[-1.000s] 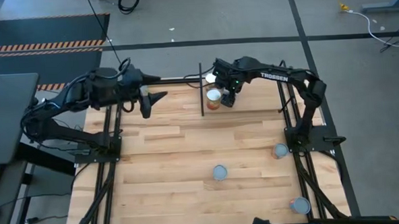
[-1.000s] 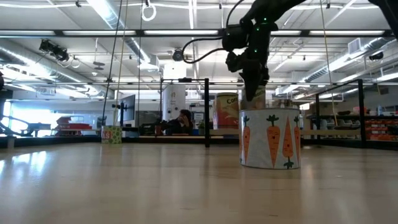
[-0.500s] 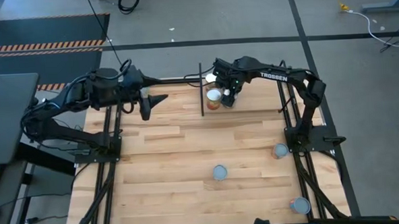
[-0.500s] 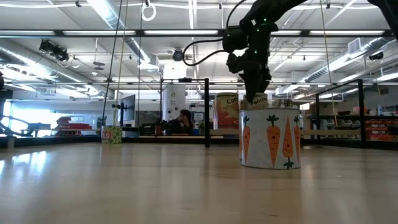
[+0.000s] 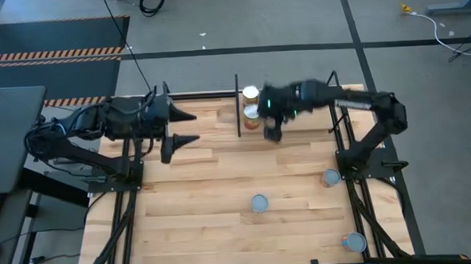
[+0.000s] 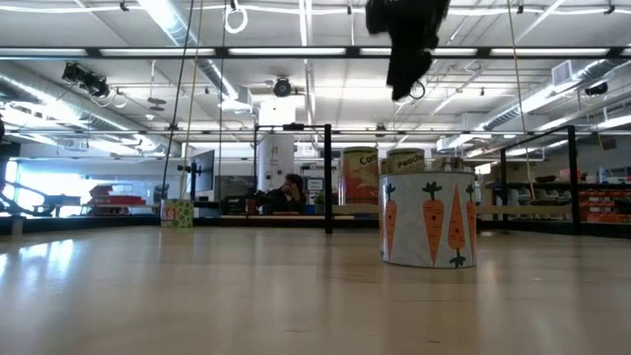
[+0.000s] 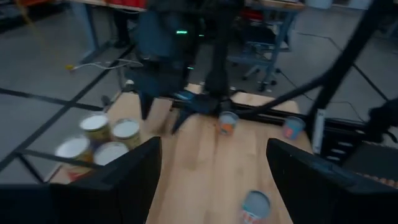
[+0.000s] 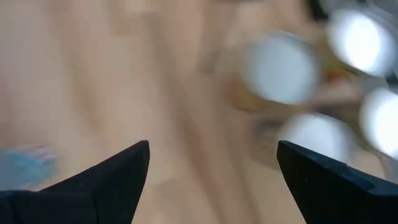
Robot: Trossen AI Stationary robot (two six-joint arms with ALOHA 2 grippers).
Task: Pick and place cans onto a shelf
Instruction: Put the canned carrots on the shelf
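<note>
The shelf (image 5: 303,121) stands at the table's far edge, between black posts. Several cans (image 5: 251,111) stand on its left end; they also show in the left wrist view (image 7: 111,151) and, blurred, in the right wrist view (image 8: 280,68). My right gripper (image 5: 273,132) is open and empty, raised just near of those cans, and shows high up in the low view (image 6: 402,59). My left gripper (image 5: 187,128) is open and empty at the far left. Three loose cans stand upright on the table: one in the middle (image 5: 259,202), one at the right (image 5: 331,177), one at the near right (image 5: 353,241).
In the low view the middle can, with its carrot label (image 6: 428,219), stands close to the camera, in front of the shelf's cans (image 6: 360,176). A black shelf post (image 5: 238,108) stands just left of the shelf's cans. Bare tabletop lies between the arms.
My right gripper has risen from a can at the shelf's left end and drawn back toward the table's near edge; that can stays upright on the shelf. My left gripper has turned and shifted a little toward the table's near edge.
</note>
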